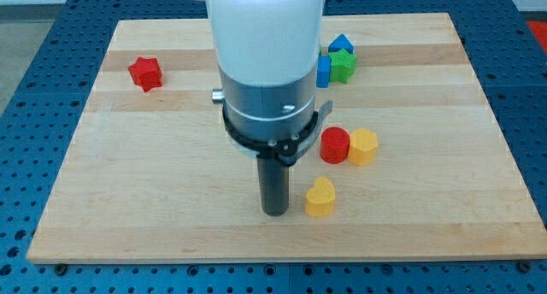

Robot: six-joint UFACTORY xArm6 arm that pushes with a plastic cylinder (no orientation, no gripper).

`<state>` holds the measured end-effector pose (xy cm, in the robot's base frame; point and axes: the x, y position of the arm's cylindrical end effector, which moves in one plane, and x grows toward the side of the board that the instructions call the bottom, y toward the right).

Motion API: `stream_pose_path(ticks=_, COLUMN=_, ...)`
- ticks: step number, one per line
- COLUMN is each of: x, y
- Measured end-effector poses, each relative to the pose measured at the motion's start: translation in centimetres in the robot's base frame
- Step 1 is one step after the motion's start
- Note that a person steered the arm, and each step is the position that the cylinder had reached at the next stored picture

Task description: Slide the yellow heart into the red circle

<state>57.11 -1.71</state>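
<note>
The yellow heart point(320, 197) lies on the wooden board point(128, 191), below the middle, toward the view's bottom. The red circle point(334, 145) sits just above it and a little to the right, with a gap between them. My tip point(275, 212) rests on the board close to the heart's left side; I cannot tell if it touches. The arm's white and grey body hides the board's centre above the rod.
A yellow hexagon point(363, 146) touches the red circle's right side. A red star point(146, 73) lies at the upper left. A green block point(344, 65), a blue block point(341, 44) and another blue block point(324, 70) cluster at the top, partly hidden by the arm.
</note>
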Motion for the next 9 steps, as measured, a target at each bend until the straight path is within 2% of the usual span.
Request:
stream_pose_path(ticks=1, x=1.8, y=-2.5)
stream_pose_path(ticks=2, x=4.6, y=-1.6)
stream_pose_path(ticks=3, x=4.6, y=1.1)
stream_pose_path(ticks=5, x=-1.7, y=1.7)
stream_pose_path(ticks=6, x=-2.0, y=1.3)
stream_pose_path(ticks=8, x=4.7, y=0.8)
stream_pose_path(ticks=9, x=3.9, y=4.0)
